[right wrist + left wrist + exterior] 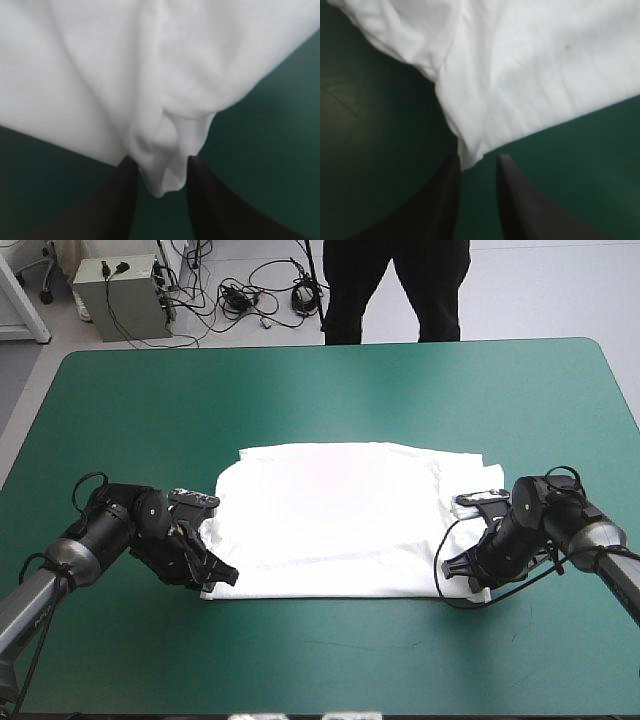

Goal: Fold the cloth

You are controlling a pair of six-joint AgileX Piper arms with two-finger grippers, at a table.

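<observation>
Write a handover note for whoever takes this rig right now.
Left gripper: opening at the near left corner of the T-shirt, low over the table.
Right gripper: opening at the near right corner, with cloth bunched between its fingers.
T-shirt: lies spread flat mid-table.
Done: both near corners let go.
Left: lift and fold. I can't tell if an earlier fold is already in.

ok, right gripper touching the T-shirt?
Touching. Right wrist view: a bunched corner of the T-shirt lies loose between the opening fingers of the right gripper.

Bare teal-green cover (pixel 320 390) (far half) beyond T-shirt (pixel 340 520)
</observation>
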